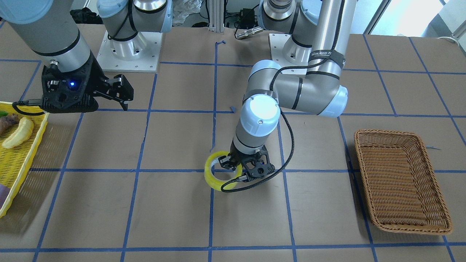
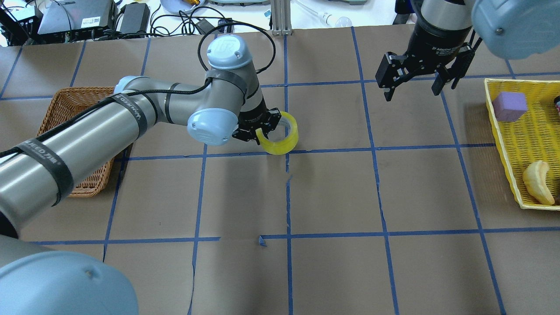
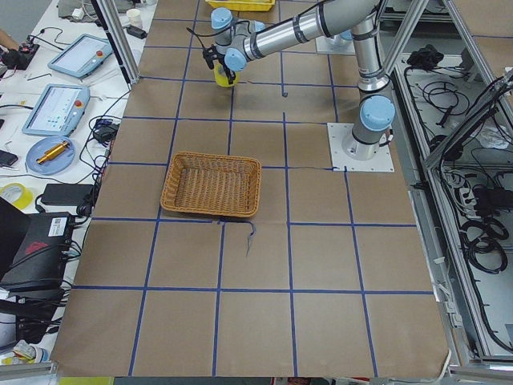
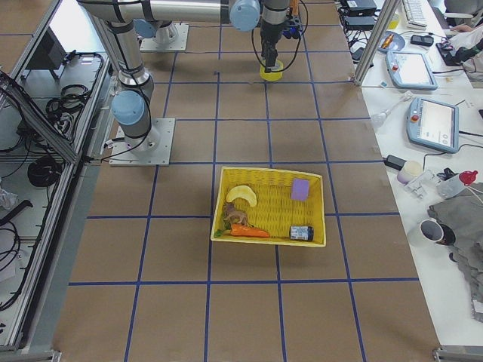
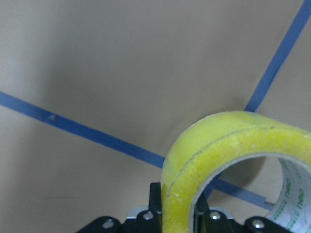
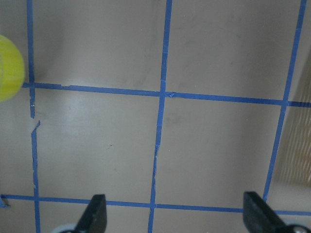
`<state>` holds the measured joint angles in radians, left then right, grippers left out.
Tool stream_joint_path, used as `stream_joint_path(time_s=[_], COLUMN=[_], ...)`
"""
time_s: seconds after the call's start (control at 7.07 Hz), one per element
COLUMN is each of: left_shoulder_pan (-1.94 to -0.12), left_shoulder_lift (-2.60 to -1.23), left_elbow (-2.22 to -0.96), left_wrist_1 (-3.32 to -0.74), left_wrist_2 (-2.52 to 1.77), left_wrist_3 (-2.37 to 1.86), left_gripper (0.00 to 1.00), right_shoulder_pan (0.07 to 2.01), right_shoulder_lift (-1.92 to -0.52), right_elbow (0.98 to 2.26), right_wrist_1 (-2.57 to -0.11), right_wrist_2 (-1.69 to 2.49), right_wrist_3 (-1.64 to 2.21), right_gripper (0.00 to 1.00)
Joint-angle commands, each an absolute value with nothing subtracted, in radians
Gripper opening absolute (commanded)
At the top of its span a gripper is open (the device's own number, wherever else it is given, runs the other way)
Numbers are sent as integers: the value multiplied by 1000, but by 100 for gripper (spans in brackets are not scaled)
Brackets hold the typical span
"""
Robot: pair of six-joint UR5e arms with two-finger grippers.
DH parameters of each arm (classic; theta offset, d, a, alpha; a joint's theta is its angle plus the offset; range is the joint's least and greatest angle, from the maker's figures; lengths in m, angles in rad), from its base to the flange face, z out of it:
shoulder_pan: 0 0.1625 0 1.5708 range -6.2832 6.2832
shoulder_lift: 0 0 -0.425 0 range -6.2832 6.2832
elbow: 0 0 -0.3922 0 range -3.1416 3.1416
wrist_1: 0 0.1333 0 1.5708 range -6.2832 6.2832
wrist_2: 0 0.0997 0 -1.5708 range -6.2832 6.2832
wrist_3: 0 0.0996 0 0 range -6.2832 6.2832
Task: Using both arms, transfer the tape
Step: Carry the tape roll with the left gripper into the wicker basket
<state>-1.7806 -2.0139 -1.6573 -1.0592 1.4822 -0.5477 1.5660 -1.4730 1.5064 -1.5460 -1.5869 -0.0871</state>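
Observation:
The tape (image 2: 282, 142) is a glossy yellow ring with a white core, tilted on edge low over a blue grid crossing near the table's middle. My left gripper (image 2: 262, 131) is shut on its wall, one finger inside the ring and one outside. The left wrist view shows the tape (image 5: 194, 160) clamped between the fingers at the bottom edge. In the front view the tape (image 1: 214, 178) sits under the left gripper (image 1: 228, 163). My right gripper (image 2: 413, 85) hangs open and empty, well to the side; its wrist view shows the tape (image 6: 8, 68) at the far left edge.
A brown wicker basket (image 2: 83, 89) stands under my left arm's side, empty in the front view (image 1: 386, 131). A yellow tray (image 2: 498, 131) on the right side holds a banana (image 2: 538, 181) and a purple block (image 2: 509, 106). Blue tape lines grid the brown table.

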Motion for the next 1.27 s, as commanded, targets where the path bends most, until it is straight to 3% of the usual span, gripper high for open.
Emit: stream_joint_path(time_s=[0.0,0.42,0.71,1.13], left_shoulder_pan=[-1605,-1300,-1072,-1020], left_shoulder_lift=[-1912,-1813,-1860,-1997], left_elbow=[-1657,-1658,-1664,-1657], left_wrist_1=[-1223,-1342,-1236,-1025], left_wrist_2=[1566,1721,1737,1675], left_wrist_3=[-151,402,816,897], left_gripper=[0,0,0,0], right_shoulder_pan=[1566,1566,1566,1565], right_shoulder_lift=[-1474,-1474,-1473,-1474], right_elbow=[1508,1506,1508,1516], right_wrist_1=[-1554,-1555,-1554,-1554], right_wrist_2=[-1589,-1589,-1588,-1589], right_wrist_3=[-86,-84,-84,-84], right_gripper=[100,100,100,100])
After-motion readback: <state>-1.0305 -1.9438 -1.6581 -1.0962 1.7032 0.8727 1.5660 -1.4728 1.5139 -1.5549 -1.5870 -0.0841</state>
